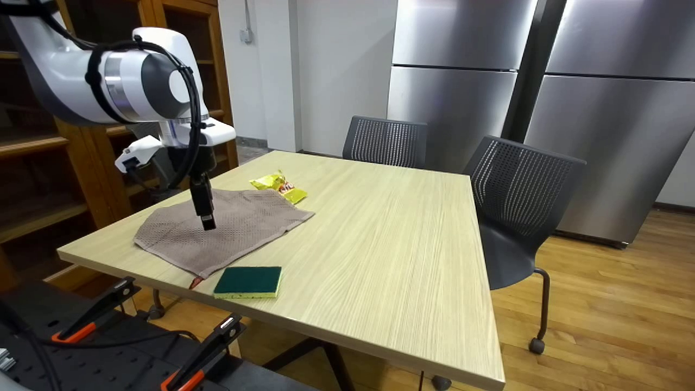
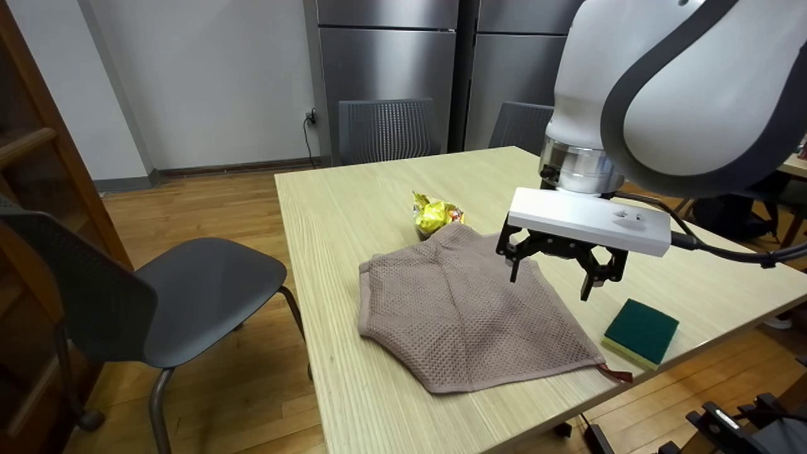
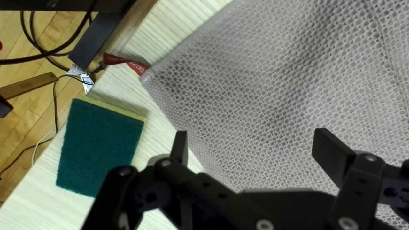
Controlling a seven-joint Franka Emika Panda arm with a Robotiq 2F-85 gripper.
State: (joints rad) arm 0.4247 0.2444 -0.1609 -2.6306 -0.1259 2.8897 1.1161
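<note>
- Hanging above the towel [image 2: 454,321], my pincer [image 2: 549,288] stands with its jaws wide apart and grips nothing.
- I note the towel lies creased on the table [image 1: 391,244], below my jaws, filling most of their gap in the wrist view.
- A red tag [image 3: 137,67] extends from one towel corner at the table edge.
- A sponge [image 3: 100,147], green face up, sits near that corner, apart from the towel.
- A yellow packet [image 1: 279,185] lies just beside the towel, well apart from the sponge.
</note>
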